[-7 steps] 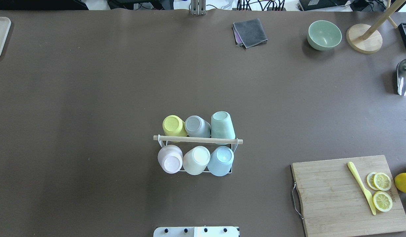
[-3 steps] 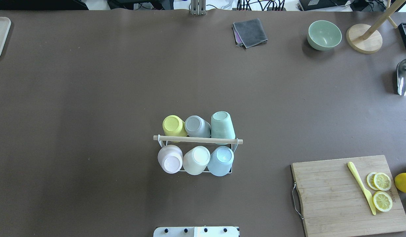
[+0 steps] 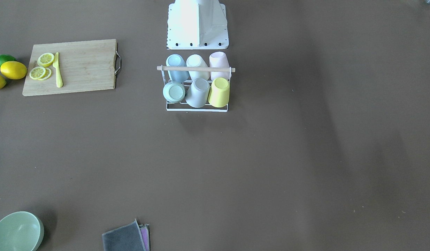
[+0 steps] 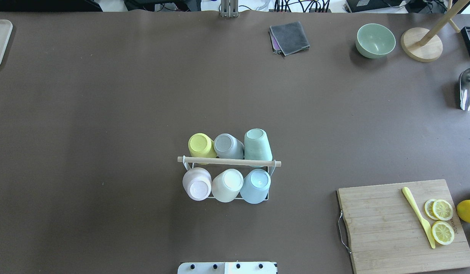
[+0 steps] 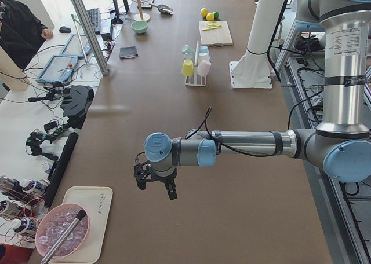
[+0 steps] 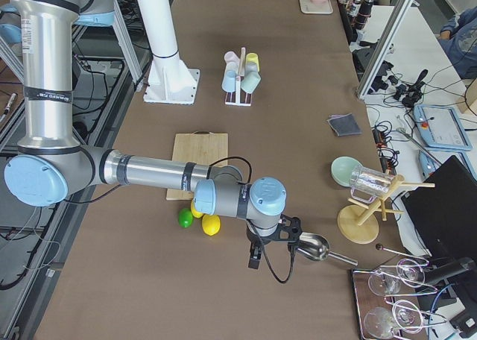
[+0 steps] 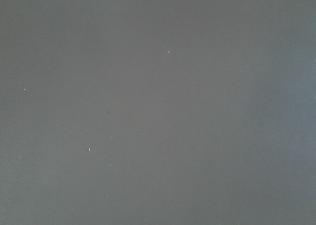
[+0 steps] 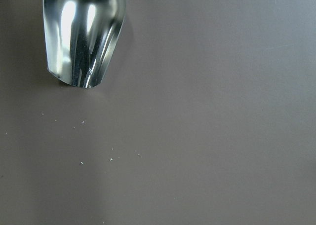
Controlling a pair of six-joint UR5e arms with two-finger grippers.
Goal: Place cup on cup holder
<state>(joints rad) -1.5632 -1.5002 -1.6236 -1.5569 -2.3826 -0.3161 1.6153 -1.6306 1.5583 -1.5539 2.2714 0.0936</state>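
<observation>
The overhead camera hangs behind the robot, looking forward and down, so the cup holder (image 4: 229, 161) sits lower centre in its frame and the cutting board (image 4: 379, 220) lower right. Across the table (image 3: 270, 157), the front-facing camera looks steeply back at the foot of a white post, top centre; the same holder lands just below it, the board upper left. Two side cameras stand high at the table's ends, looking along it, and both catch the holder far off near the top. The left wrist camera stares close at the table surface; the right wrist one, equally close, shares the metal scoop (image 8: 84, 32) with the right-end view
</observation>
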